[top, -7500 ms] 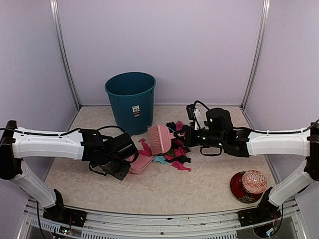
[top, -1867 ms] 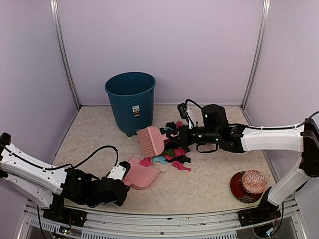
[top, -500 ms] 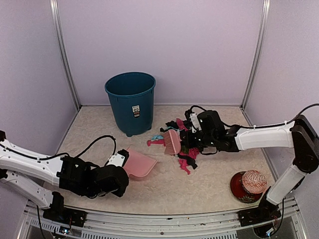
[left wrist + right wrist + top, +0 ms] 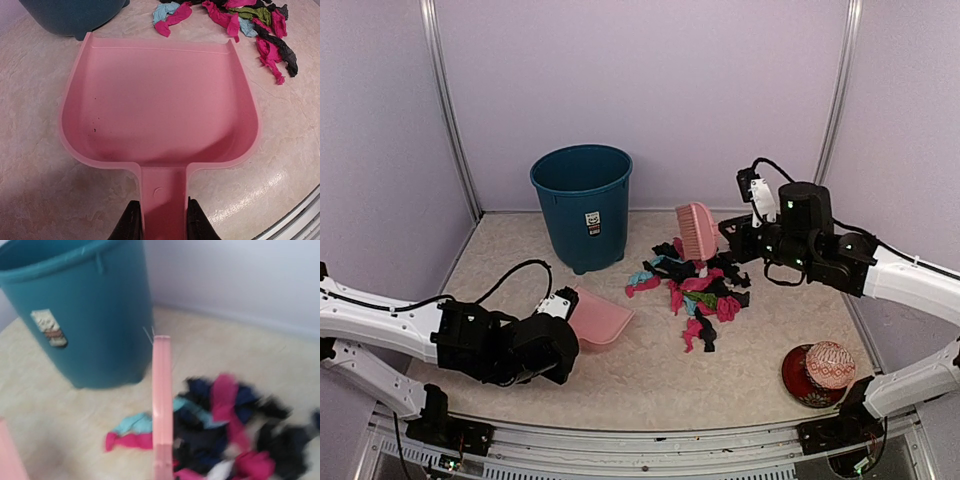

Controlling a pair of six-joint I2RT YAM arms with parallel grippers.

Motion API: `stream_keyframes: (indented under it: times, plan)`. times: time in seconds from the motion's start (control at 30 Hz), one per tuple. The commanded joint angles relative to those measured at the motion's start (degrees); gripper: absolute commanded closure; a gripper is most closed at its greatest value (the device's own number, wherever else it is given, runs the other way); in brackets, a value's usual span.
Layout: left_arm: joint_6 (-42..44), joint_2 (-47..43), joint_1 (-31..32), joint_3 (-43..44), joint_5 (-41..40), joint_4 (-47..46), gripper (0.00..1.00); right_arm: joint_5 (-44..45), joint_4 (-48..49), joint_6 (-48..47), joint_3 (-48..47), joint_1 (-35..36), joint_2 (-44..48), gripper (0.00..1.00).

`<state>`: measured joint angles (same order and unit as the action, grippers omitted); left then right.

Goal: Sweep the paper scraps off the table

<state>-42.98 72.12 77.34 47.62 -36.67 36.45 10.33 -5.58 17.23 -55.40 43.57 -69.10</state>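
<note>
The paper scraps (image 4: 695, 290), in magenta, black, navy, green and light blue, lie in a loose pile mid-table (image 4: 510, 260). My left gripper (image 4: 563, 322) is shut on the handle of the pale pink dustpan (image 4: 602, 318). The pan is held tilted left of the pile, its mouth toward the scraps. In the left wrist view the pan (image 4: 160, 105) is empty, my gripper (image 4: 162, 222) clamps its handle, and scraps (image 4: 235, 17) lie just beyond its lip. My right gripper (image 4: 728, 238) holds the pink brush (image 4: 697, 230) raised behind the pile. The brush (image 4: 162, 405) shows edge-on above blurred scraps (image 4: 225, 425).
A teal waste bin (image 4: 582, 205) stands at the back left of the pile; it also shows in the right wrist view (image 4: 80, 310) and the left wrist view (image 4: 70, 15). A red patterned ball (image 4: 830, 364) sits on a dark red dish (image 4: 796, 378) at the front right.
My right gripper has lifted the brush out of the scraps and pulled it up and back to the right. The dustpan has edged slightly toward the pile.
</note>
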Motion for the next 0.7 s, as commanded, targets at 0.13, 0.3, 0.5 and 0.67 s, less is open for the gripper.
stream_keyframes:
  times: [0.13,0.3,0.5,0.67]
  plan:
    - [2.94,0.69,-2.63,-1.14,4.00,-2.79,1.00,14.25,1.74,-18.88,-3.23,-3.15,0.77,1.00]
    - [3.26,3.16,-2.79,-1.57,5.03,-3.34,1.00,18.47,9.23,-30.83,-1.58,-7.60,-3.01,1.00]
    - [5.25,5.61,-2.84,-1.15,7.58,-5.37,1.00,16.99,14.31,-42.01,-2.45,-13.62,-12.23,1.00]
    - [7.44,7.57,-2.74,-0.37,9.88,-6.86,1.00,14.79,14.89,-47.73,-4.34,-17.33,-20.19,1.00]
